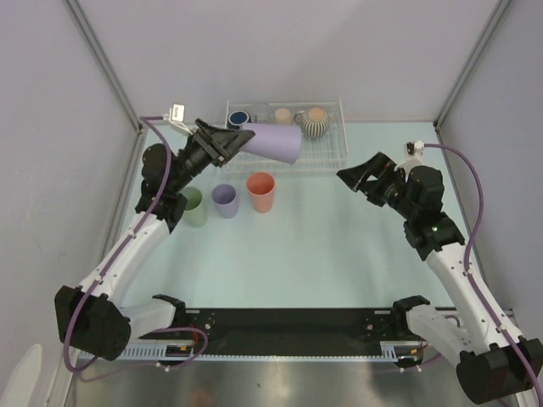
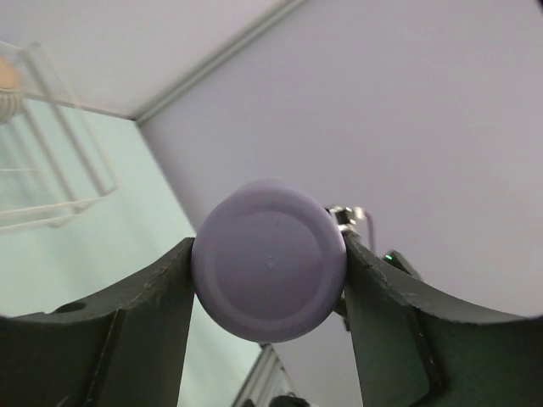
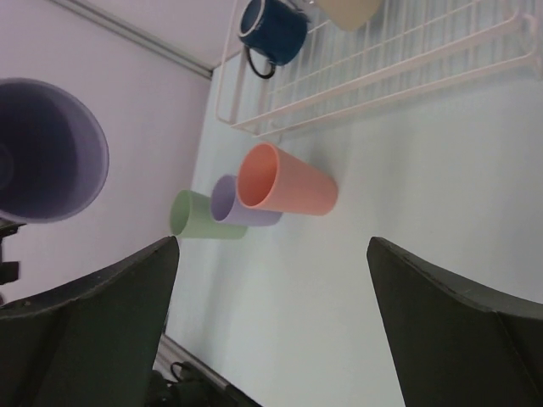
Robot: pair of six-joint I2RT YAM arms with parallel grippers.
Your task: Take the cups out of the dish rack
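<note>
**Item: lavender cup (image 1: 276, 142), in transit.**
- Location: in the air, over the front left part of the dish rack (image 1: 342, 158) as the top view shows it.
- Hold: left jaws closed on the cup's narrow base end, one finger on each side.
- Right jaws: spread wide, empty, hovering over the bench (image 1: 322, 246) off the rack's right front corner.

**Orientation:** long axis near horizontal, running left to right. The base faces the left arm and the mouth faces right, so the right wrist view looks into it.

**Other stock:**
- On the bench, in a row: green cup (image 1: 193, 206), second lavender cup (image 1: 225, 201), salmon cup (image 1: 261, 192), all mouth up.
- In the rack: navy mug (image 1: 239, 117), tan cup (image 1: 282, 114), ribbed mug (image 1: 315, 123).

**Handling advice (judgement):**
- Carry the cup clear of the rack's front wire before lowering.
- Turn the wrist until the base faces down.
- Choose bare bench just beside the salmon cup and approach from above, so the row is not knocked.
- The taper may let the cup slip forward, so keep the grip firm and release only once the base sits flat.
</note>
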